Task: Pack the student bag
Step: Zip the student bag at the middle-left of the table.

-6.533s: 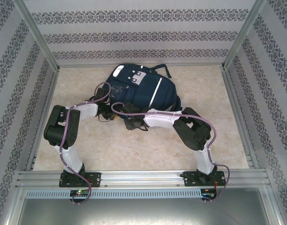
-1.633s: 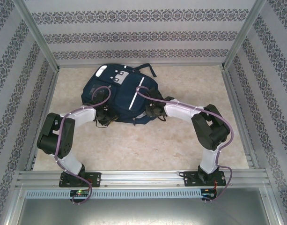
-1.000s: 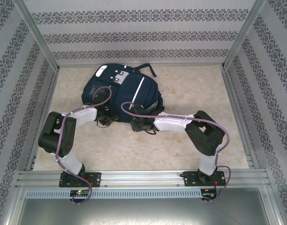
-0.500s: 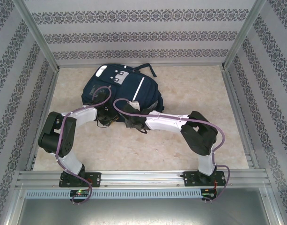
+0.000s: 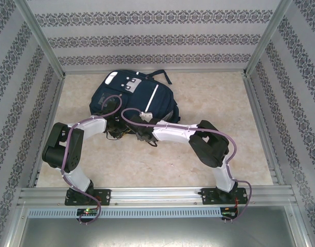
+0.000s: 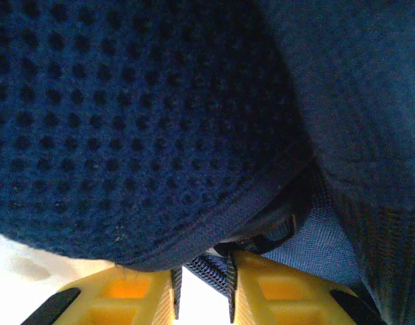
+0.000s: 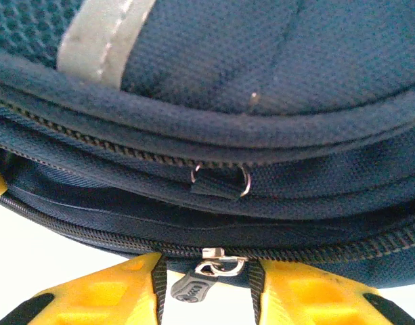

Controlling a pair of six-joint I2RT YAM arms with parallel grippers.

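From above, the student bag point(image 5: 131, 100) lies flat on the far left-centre of the desk point(image 5: 214, 98). Both arms reach to its near edge, the left claw point(image 5: 115, 129) at the left corner and the right claw point(image 5: 143, 136) just beside it, probably so that one steadies the fabric while the other works the zip. In the left wrist view, the left claw point(image 6: 202, 298) stands narrow with a dark webbing strip point(image 6: 204, 271) of the bag lying beyond its parted yellow fingers point(image 6: 126, 301). In the right wrist view, the right claw point(image 7: 206, 298) is half closed about the zipper pull point(image 7: 193, 290) of the lower zip; I cannot tell whether it grips or merely brackets it. Against the frames just before, the bag and left arm have stayed put, while the right claw has slid leftward along the near edge from the bag's right side. Much earlier, the bag lay further right.
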